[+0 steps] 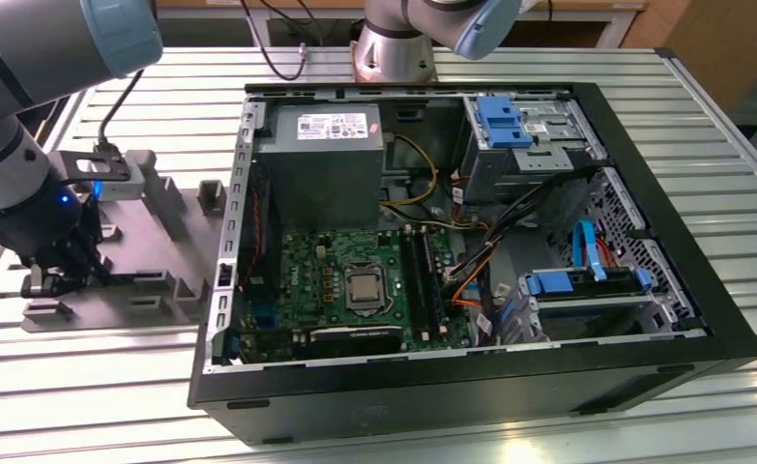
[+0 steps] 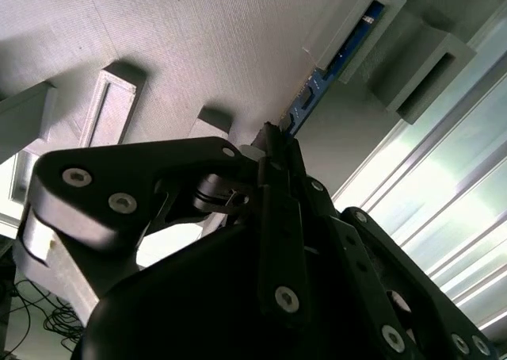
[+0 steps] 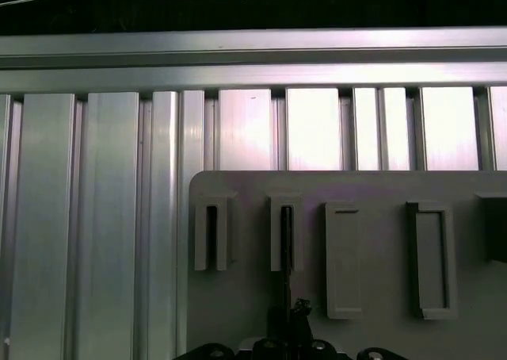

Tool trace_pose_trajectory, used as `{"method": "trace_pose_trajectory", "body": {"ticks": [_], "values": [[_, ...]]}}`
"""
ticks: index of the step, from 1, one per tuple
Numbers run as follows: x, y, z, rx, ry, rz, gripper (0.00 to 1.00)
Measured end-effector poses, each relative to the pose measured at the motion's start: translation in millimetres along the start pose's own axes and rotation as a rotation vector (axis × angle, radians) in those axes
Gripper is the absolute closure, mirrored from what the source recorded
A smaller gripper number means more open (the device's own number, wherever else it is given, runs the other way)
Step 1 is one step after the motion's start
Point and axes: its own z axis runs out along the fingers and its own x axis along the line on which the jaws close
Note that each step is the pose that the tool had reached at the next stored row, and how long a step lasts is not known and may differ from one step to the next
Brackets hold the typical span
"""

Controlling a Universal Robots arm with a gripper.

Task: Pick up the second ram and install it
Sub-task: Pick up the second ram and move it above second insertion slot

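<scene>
1. My gripper (image 2: 273,142) is closed to a narrow pinch on the second ram (image 2: 321,86). In the second wrist view, it grips the thin blue board near one end.
2. The stick stands on edge in the grey holder tray (image 2: 198,43), with its far end seated in a slotted block (image 2: 339,23). I judge that an off-centre grip could cock the stick and jam it there.
3. Farther off, the open computer case (image 1: 481,387) lies well apart from me. A loose hold could let the stick twist out of line with the black memory slots (image 1: 417,280).
</scene>
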Motion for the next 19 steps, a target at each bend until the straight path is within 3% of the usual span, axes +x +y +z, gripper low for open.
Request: {"method": "trace_pose_trajectory", "body": {"ticks": [9,14,19], "values": [[0.0,0.0,-0.1,0.0003,-0.0002,0.000,0.86],[-0.1,0.2,-5.3,0.0001,-0.0001,0.000,0.86],[-0.1,0.2,-5.7,0.0001,0.0000,0.000,0.86]]}}
